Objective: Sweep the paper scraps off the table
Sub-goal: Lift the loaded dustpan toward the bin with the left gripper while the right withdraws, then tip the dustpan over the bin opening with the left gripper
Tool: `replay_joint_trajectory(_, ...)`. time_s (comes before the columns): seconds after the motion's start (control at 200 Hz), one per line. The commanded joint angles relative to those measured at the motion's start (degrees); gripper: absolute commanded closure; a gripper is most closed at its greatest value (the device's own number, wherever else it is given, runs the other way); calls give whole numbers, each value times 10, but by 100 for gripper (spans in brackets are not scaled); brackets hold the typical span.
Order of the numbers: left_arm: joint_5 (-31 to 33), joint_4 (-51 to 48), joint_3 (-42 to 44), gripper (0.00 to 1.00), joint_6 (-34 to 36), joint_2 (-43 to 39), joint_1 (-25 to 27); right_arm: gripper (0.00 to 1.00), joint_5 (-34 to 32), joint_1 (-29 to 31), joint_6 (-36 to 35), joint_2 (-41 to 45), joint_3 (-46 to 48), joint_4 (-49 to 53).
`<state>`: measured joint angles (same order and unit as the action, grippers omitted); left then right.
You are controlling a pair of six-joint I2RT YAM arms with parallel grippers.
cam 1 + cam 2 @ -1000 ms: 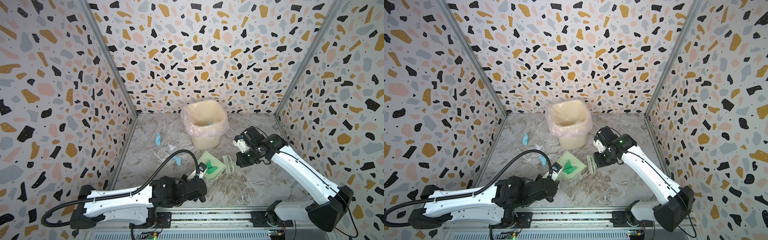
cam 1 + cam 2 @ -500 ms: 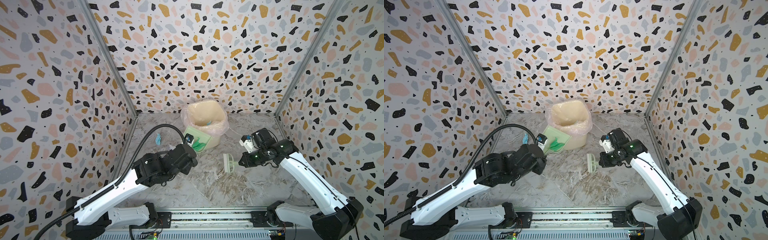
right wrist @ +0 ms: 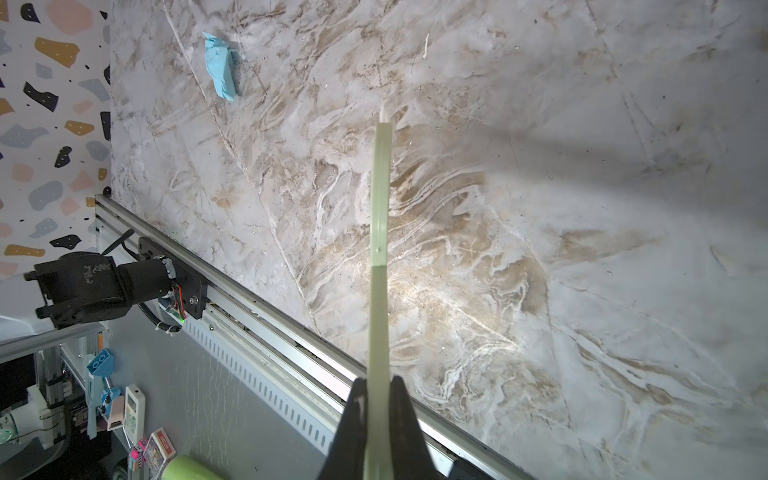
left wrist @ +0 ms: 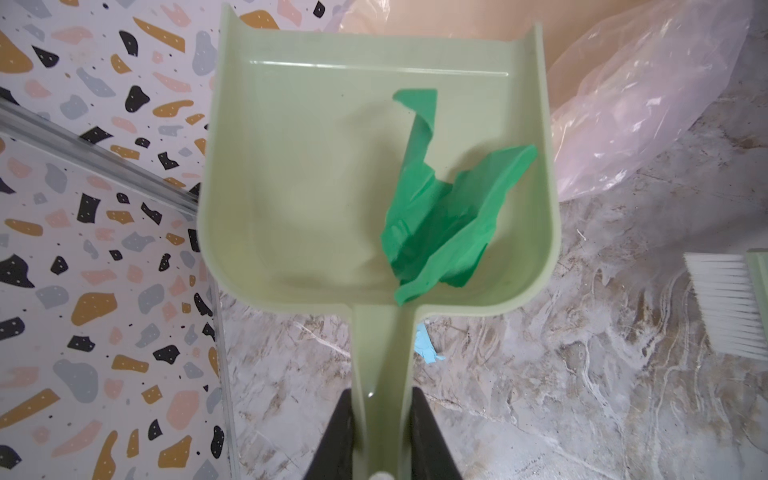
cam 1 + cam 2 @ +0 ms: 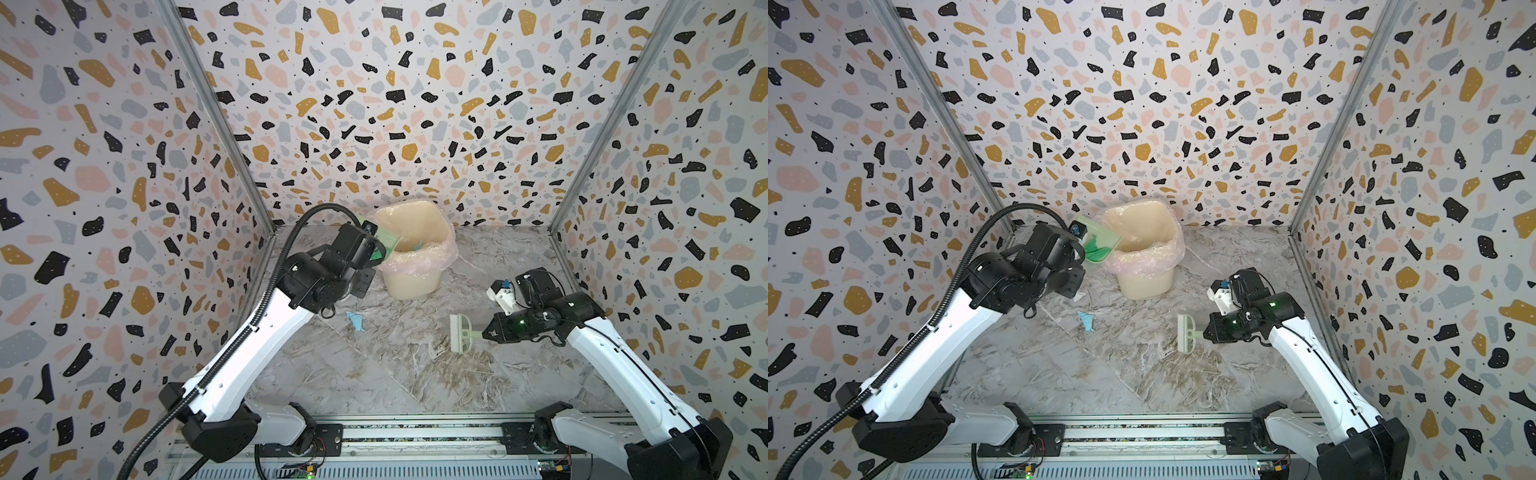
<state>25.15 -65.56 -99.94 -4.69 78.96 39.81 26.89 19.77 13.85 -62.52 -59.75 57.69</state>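
My left gripper (image 4: 382, 401) is shut on the handle of the pale green dustpan (image 4: 316, 174), held up in the air. The pan's front lip reaches over the left rim of the bin (image 5: 411, 284). A crumpled green paper scrap (image 4: 436, 224) lies in the pan near the handle end; the dustpan (image 5: 1102, 241) shows it in a top view too. A light blue scrap (image 5: 355, 321) lies on the table (image 5: 374, 374) in front of the bin. My right gripper (image 3: 378, 386) is shut on the handle of the brush (image 5: 459, 332), white bristles pointing left, right of centre.
The cream bin (image 5: 1144, 284) has a pinkish plastic liner and stands at the back centre, with a blue bit inside. Speckled walls close in three sides. A metal rail (image 5: 415, 432) runs along the front edge. A small white bit (image 5: 1079, 296) peeks out beside the left wrist.
My left arm has lifted the dustpan with the green scrap from the front centre of the table up to the bin's rim. The right arm has drawn the brush a little to the right.
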Motion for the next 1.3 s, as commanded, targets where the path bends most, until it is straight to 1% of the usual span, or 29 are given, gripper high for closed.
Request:
replay_joint_trajectory(0.0,0,6,-45,100,45,37,-5,100,23,-11,-19,14,5,-8)
replay_joint_trajectory(0.05,1,2,-63,100,54,59,-5,100,25,-14,-23,14,6,-8)
replay_joint_trajectory(0.195,32,-2,-101,100,84,104,-5,100,34,-20,-25,20,12,-8)
replay_joint_trajectory(0.305,74,-7,-125,100,114,132,-5,100,63,-20,-10,31,35,-26)
replay_joint_trajectory(0.395,104,-6,-137,100,142,153,-5,100,72,-20,-2,39,46,-28)
replay_joint_trajectory(0.551,123,-1,-167,100,192,196,-5,100,69,-20,-5,44,52,-12)
replay_joint_trajectory(0.666,123,7,-196,100,228,224,-5,100,66,-20,-7,44,57,-6)
replay_joint_trajectory(0.776,146,18,-212,100,262,241,-1,100,67,-21,-8,38,63,-7)
replay_joint_trajectory(0.951,226,53,-191,100,341,260,34,100,70,-21,-14,24,62,-8)
replay_joint_trajectory(1.086,288,87,-176,100,400,273,50,100,72,-23,-19,17,65,-10)
replay_joint_trajectory(1.216,333,127,-162,100,449,280,58,100,77,-25,-19,17,71,-17)
replay_joint_trajectory(1.297,350,149,-146,100,477,280,65,100,80,-26,-20,18,73,-20)
